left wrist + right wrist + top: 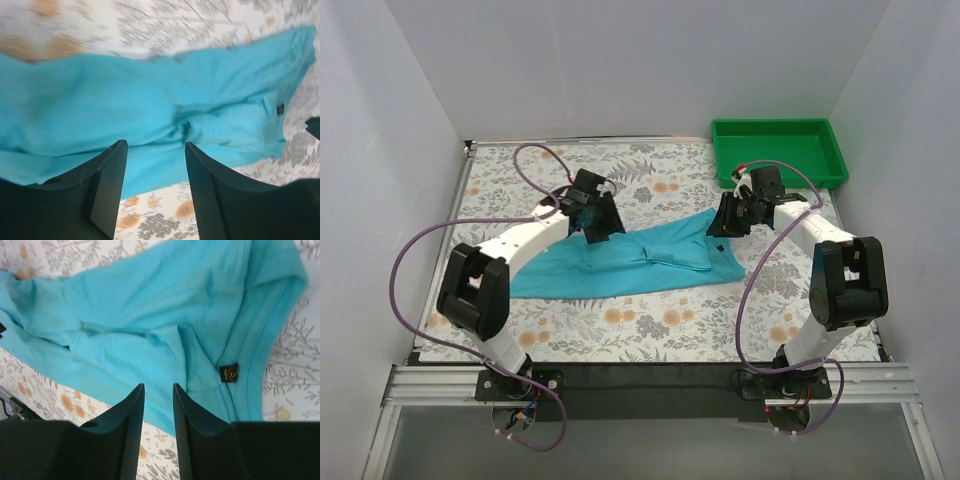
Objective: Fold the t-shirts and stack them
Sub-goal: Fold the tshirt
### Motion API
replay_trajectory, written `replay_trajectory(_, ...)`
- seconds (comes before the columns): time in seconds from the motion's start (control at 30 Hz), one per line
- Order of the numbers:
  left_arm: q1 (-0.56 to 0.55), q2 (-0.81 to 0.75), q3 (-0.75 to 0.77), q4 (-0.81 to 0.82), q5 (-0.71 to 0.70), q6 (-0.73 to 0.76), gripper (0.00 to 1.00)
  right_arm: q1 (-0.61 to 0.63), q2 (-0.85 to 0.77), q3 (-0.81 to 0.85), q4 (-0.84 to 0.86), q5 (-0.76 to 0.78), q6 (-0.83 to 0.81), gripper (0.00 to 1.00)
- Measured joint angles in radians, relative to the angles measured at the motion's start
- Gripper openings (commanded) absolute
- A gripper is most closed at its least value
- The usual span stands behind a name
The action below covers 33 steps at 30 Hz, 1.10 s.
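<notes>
- The plain turquoise-blue short-sleeved cloth shirt lies on the flower-patterned table cover, drawn into a long, rumpled band across the middle, where each arm can reach one end
- The left gripper hangs over the band's far edge near its left half, its black jaws moderately parted with nothing between them; the cloth lies flat below
- The right gripper sits above the right end, by the ribbed edge with a small dark label; its jaws stand only a narrow slot apart and grip nothing
- With both pincers free, the lengthwise fold looks laid down; a crosswise fold probably comes next
- The green plastic tray stands apart at the far right corner, holding no shirt, probably the stacking place
</notes>
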Motion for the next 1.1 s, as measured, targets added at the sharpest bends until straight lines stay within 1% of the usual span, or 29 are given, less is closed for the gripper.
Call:
replay_trajectory(0.07,0.058,-0.063,-0.045,0.009,-0.017,0.001,0.46,0.001,0.005,0.01,0.035,-0.001,0.002,0.31)
replay_trajectory(0.2,0.224,-0.144,-0.158,0.026,-0.053,0.003,0.44,0.005,0.065,0.044,0.105,-0.003,0.007,0.32)
replay_trajectory(0.33,0.369,-0.15,-0.269,0.051,-0.082,0.003,0.43,0.006,0.142,0.05,0.164,0.007,0.014,0.32)
replay_trajectory(0.43,0.449,-0.147,-0.336,0.06,-0.086,0.002,0.41,0.006,0.201,0.05,0.182,0.029,0.022,0.32)
replay_trajectory(0.5,0.49,-0.131,-0.352,0.064,-0.087,0.001,0.41,0.006,0.227,0.05,0.184,0.054,0.027,0.32)
replay_trajectory(0.67,0.55,-0.116,-0.373,0.104,-0.058,-0.019,0.4,-0.014,0.237,0.047,0.215,0.092,0.044,0.31)
replay_trajectory(0.87,0.6,-0.164,-0.447,0.168,0.007,-0.071,0.39,-0.084,0.237,0.045,0.238,0.132,0.059,0.31)
replay_trajectory(0.97,0.615,-0.193,-0.469,0.163,0.013,-0.08,0.44,-0.121,0.235,0.045,0.244,0.151,0.057,0.32)
replay_trajectory(1.1,0.622,-0.235,-0.476,0.101,0.011,-0.06,0.5,-0.127,0.221,0.047,0.223,0.18,0.05,0.35)
